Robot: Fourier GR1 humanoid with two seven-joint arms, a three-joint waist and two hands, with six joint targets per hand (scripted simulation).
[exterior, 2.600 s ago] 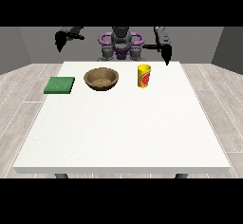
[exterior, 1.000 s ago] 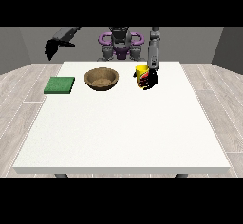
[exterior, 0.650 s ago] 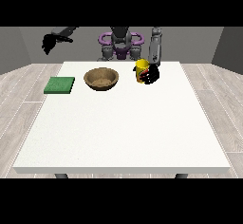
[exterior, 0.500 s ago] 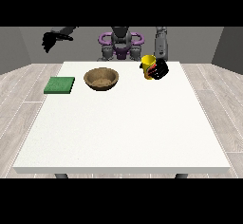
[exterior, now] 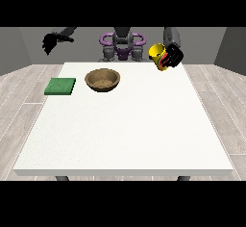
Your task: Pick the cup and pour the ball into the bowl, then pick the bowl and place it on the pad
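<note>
Front view: one white table (exterior: 123, 130) fills the scene, with the robot's torso (exterior: 122, 45) at twelve o'clock behind its far edge. On the table lie one green pad (exterior: 60, 86) at about ten o'clock and one brown bowl (exterior: 102, 80) at about eleven o'clock, near each other but apart. One yellow cup (exterior: 157, 54) is off the table at about one o'clock, tilted with its mouth turned toward the bowl's side, and the hand at the view's right (exterior: 172, 57) is wrapped round it. The hand at the view's left (exterior: 50, 42) hangs in the air at ten o'clock, above and behind the pad, grasping nothing; whether its fingers are curled cannot be told. No ball shows; it is probably inside the cup.

Step in hand, as judged: carrying the cup to the bowl for the pour. To do it well, the cup's mouth should be brought over the bowl's centre before tilting further, since the cup is well apart from the bowl and already leaning; tipping early would risk the ball landing on the table.
</note>
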